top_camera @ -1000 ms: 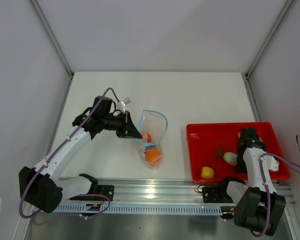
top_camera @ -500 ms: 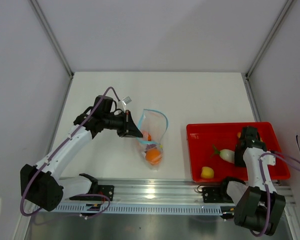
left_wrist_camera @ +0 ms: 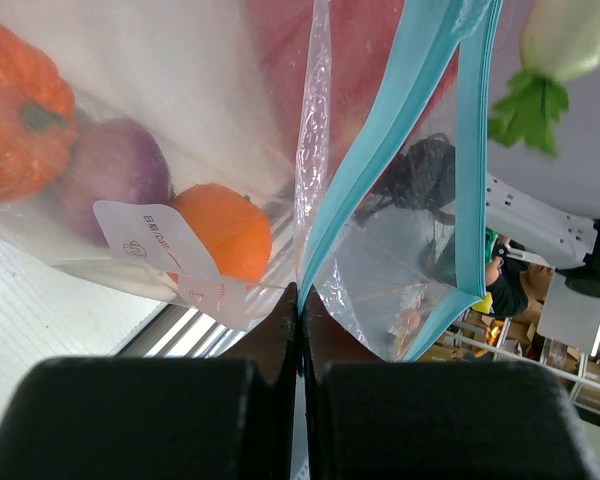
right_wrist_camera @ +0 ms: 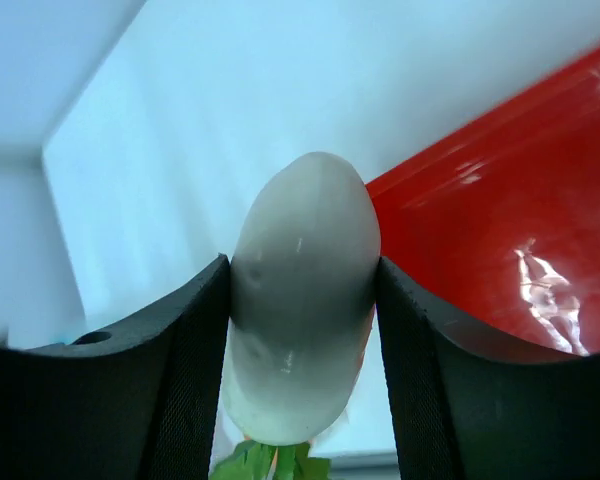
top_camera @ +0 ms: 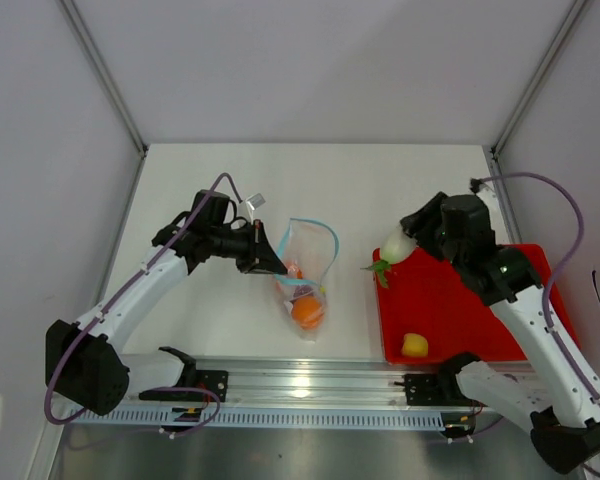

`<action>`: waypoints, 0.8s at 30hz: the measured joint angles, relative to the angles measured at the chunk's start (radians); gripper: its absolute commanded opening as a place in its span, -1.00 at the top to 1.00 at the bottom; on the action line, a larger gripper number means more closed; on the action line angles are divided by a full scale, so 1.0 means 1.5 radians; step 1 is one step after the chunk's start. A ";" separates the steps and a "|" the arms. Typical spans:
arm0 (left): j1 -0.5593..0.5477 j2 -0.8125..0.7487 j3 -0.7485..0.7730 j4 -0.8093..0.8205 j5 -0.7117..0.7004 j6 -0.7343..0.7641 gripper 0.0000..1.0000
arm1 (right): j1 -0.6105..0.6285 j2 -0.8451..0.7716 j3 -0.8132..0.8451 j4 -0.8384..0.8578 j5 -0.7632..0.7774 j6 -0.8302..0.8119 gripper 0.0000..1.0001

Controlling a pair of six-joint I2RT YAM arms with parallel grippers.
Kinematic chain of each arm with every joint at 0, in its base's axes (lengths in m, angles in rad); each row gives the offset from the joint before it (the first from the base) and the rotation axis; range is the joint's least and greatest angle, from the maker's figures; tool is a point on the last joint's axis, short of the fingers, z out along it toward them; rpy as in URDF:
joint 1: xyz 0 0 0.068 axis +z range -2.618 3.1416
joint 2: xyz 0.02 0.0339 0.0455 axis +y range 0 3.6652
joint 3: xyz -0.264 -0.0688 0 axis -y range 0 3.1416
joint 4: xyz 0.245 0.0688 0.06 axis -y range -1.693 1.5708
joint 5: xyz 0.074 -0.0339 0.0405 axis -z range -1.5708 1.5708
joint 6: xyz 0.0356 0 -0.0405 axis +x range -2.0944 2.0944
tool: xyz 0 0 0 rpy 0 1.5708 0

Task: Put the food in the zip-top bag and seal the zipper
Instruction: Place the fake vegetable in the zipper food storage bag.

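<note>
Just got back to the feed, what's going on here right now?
The left gripper has its jaws pinched on the zip-top bag, whose mouth is open. The pumpkin, purple bulb and orange round fruit lie inside. The right gripper holds the white piece above the red tray, near its far-left corner. One yellow piece lies in the tray. The zipper is unsealed.

Clear zip-top bag (top_camera: pixel 310 255), mouth open, holds pumpkin (left_wrist_camera: pixel 20 110), orange fruit (left_wrist_camera: pixel 225 230), purple bulb (left_wrist_camera: pixel 115 175) — white piece (top_camera: pixel 395 245) aloft, yellow piece (top_camera: pixel 414 345) apart.

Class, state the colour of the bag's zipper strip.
Light blue; the zipper shows best in the left wrist view.
</note>
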 measured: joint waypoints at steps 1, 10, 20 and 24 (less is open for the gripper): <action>0.000 0.000 0.000 0.000 0.000 0.000 0.99 | 0.042 0.004 0.007 0.020 -0.005 -0.028 1.00; 0.000 0.000 0.003 -0.001 -0.004 -0.003 0.99 | 0.340 0.090 0.130 0.107 0.034 -0.219 1.00; -0.002 -0.002 0.007 -0.008 -0.006 -0.003 0.99 | 0.417 0.203 0.208 0.204 0.115 -0.299 1.00; -0.002 -0.005 0.008 -0.010 -0.006 -0.003 0.99 | 0.429 0.238 0.197 0.259 0.138 -0.320 1.00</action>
